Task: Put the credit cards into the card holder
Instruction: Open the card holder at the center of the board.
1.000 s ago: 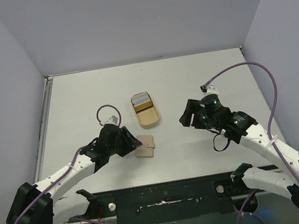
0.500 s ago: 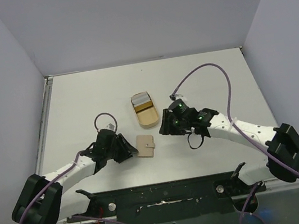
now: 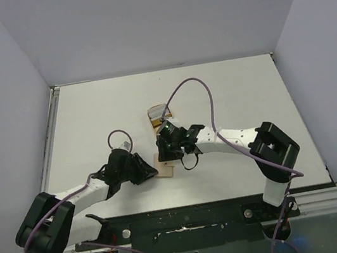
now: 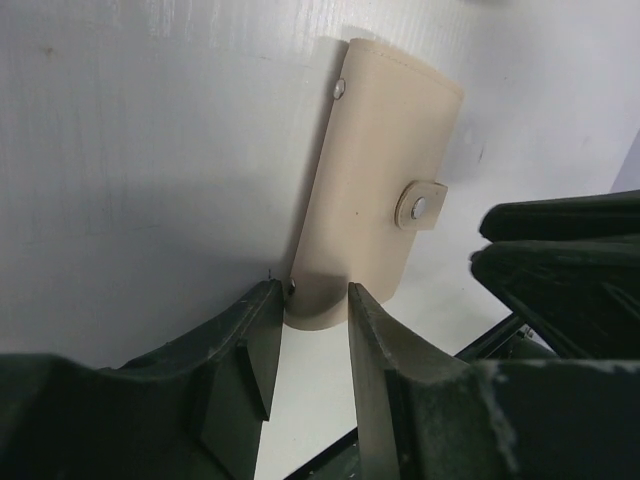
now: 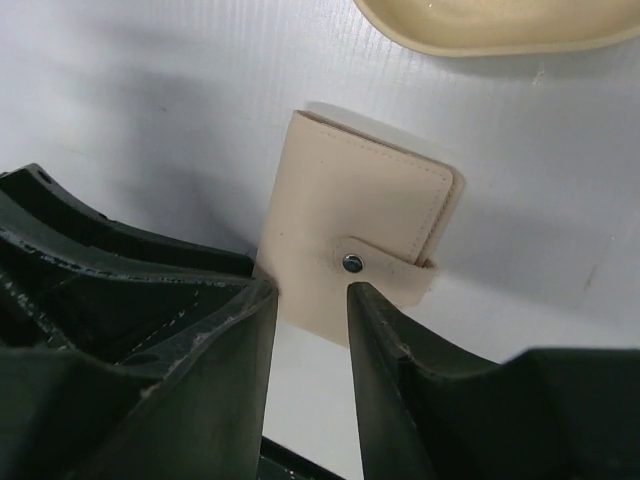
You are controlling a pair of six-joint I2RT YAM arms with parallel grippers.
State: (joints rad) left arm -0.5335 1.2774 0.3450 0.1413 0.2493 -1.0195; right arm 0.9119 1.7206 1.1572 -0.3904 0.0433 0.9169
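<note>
Lying snapped shut on the surface just near of the tray, the holder runs near-to-far, strap tab on its right edge. Left gripper and right gripper hover at it, jaws narrowly spread. Cards lie in the tray's far end.

A white table fills the middle of the overhead view, its surface faintly ribbed in the close wrist views. Plain lavender walls enclose it at the left, right and top of the frame. Just above the centre sits a tan rounded tray with a raised rim, its lower end hidden; its curved edge shows at the upper right of the right wrist view. A black metal rail runs along the bottom edge.
</note>
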